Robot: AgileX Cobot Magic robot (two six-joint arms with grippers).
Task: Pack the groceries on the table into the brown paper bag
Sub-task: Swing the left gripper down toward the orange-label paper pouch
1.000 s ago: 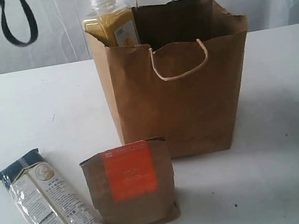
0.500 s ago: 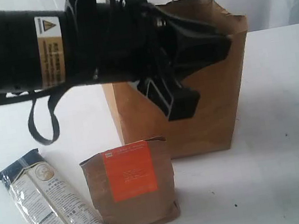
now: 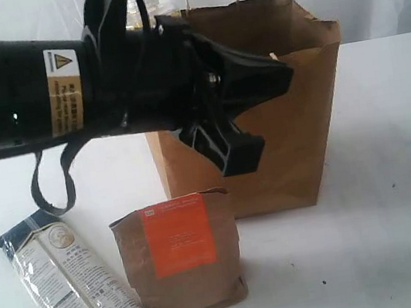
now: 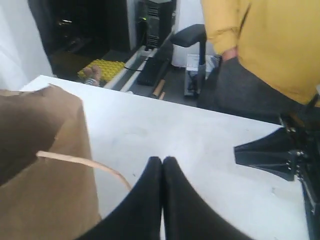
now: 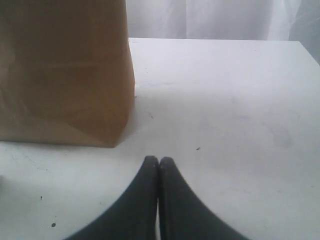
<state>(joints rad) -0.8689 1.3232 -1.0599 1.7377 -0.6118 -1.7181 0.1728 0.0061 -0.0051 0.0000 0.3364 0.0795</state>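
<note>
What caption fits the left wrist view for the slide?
Shut, empty left gripper beside the open top of the brown paper bag, white table beyond.

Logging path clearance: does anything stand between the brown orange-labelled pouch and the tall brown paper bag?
Nothing rests on the white table between the brown orange-labelled pouch and the brown paper bag. Only the shut left gripper hangs above, across the bag's upper front.

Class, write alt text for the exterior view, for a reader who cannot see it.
A black robot arm stretches in from the left across the front of a tall brown paper bag standing on a white table. Nearer the camera sit a long noodle packet and a brown orange-labelled pouch.
</note>
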